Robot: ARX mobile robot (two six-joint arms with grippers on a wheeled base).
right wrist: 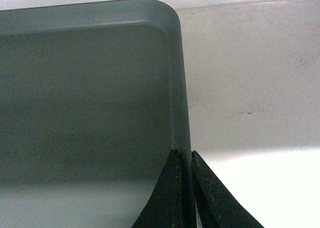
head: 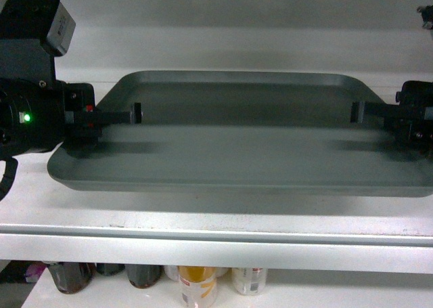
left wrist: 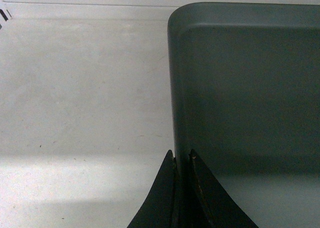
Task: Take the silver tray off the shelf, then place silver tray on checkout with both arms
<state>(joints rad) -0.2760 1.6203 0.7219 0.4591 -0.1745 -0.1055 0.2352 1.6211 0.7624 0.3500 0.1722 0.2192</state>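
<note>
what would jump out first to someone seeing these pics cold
The big silver tray fills the middle of the head view, on the white shelf. The left gripper and the right gripper each pinch a short edge of it; both wrist views show jaws closed over the rim. Next comes the green light on the left arm, then bottles on the level below.

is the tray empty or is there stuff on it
Empty. The tray shows bare grey metal across its whole bed; only the left gripper and right gripper clamp its side rims.
</note>
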